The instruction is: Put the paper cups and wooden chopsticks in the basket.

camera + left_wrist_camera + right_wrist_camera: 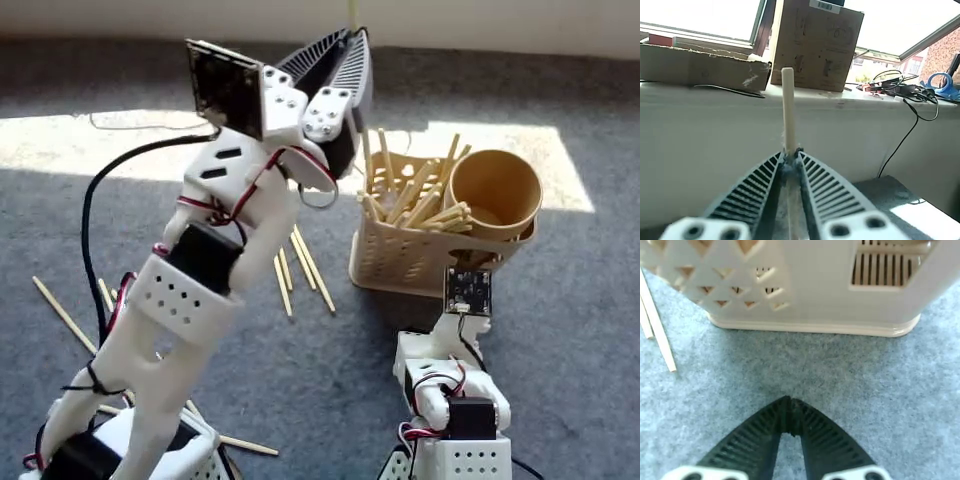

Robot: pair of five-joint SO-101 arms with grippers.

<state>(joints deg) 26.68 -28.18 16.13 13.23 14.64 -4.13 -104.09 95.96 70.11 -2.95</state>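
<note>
My left gripper (350, 52) (791, 153) is raised high, just left of the basket, and is shut on a wooden chopstick (788, 105) that points straight up past its tips (352, 12). The beige lattice basket (400, 262) (815, 295) holds several chopsticks (412, 196) and a paper cup (496, 192) standing upright at the right end. Low on the carpet in front of the basket, my right gripper (790, 404) is shut on nothing. Loose chopsticks (302, 262) (657, 335) lie on the carpet left of the basket.
More chopsticks lie farther off on the grey carpet, at the left (62, 312) and near the left arm's base (245, 444). A white wall with a sill, cardboard boxes (816, 44) and cables stands behind the basket.
</note>
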